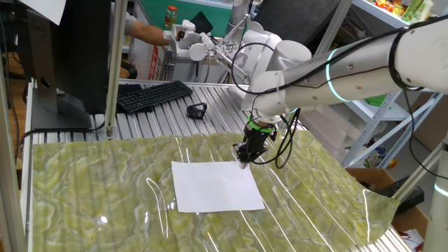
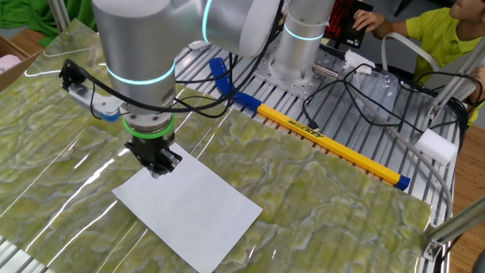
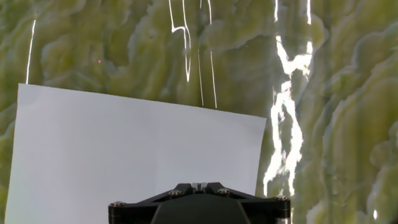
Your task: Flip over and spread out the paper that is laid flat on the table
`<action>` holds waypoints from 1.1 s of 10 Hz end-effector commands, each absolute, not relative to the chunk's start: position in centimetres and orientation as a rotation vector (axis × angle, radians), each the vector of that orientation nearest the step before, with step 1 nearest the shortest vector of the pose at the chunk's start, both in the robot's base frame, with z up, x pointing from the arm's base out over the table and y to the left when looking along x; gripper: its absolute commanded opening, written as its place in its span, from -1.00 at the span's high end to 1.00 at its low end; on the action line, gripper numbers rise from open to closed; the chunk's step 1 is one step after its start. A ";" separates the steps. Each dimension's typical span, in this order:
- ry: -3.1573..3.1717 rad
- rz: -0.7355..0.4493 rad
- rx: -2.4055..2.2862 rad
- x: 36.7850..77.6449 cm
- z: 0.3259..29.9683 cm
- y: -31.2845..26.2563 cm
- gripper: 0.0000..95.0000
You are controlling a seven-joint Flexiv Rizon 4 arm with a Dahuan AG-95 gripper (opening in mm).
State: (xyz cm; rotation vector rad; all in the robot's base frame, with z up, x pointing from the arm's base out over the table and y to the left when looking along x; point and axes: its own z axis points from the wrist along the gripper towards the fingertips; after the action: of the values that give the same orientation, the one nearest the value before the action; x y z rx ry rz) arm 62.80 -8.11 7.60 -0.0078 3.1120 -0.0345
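The paper (image 1: 215, 186) is a blank white sheet lying flat on the green-yellow marbled table (image 1: 98, 182). It also shows in the other fixed view (image 2: 193, 208) and fills the lower left of the hand view (image 3: 124, 149). My gripper (image 1: 243, 161) points straight down with its tips at the sheet's far right corner, above the table. In the other fixed view the gripper (image 2: 158, 170) stands over the sheet's top corner. In the hand view the fingertips (image 3: 199, 185) are pressed together over the sheet. The corner itself is visible beside the hand.
A black keyboard (image 1: 152, 95) and a small black object (image 1: 197, 110) lie on the ribbed metal section behind. A long yellow bar (image 2: 326, 140) lies across the metal part, with cables (image 2: 364, 98) nearby. A monitor (image 1: 59, 56) stands at the back left. People's hands are beyond the table.
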 end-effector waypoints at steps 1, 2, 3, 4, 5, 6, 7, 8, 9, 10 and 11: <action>3.116 -0.033 -0.003 62.6 7.7 -8.2 1.00; 3.114 -0.020 0.017 62.6 7.7 -8.1 1.00; 3.116 -0.014 0.051 63.0 7.1 -7.9 1.00; 3.117 -0.012 0.067 63.6 6.5 -7.9 1.00; 3.117 -0.013 0.067 63.9 6.3 -7.9 1.00; 3.110 -0.015 0.064 65.9 4.9 -8.5 1.00; 3.101 -0.017 0.057 67.2 4.1 -9.0 1.00; 3.095 -0.019 0.051 68.4 3.6 -9.6 1.00; 3.094 -0.019 0.051 69.1 3.4 -9.9 1.00; 3.092 -0.025 0.050 69.6 3.6 -10.3 1.00; 3.096 -0.023 0.048 69.8 4.3 -10.7 1.00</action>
State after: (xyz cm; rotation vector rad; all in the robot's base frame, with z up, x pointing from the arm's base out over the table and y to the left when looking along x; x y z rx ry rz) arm 70.05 -10.85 4.26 0.0485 3.1009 -0.0223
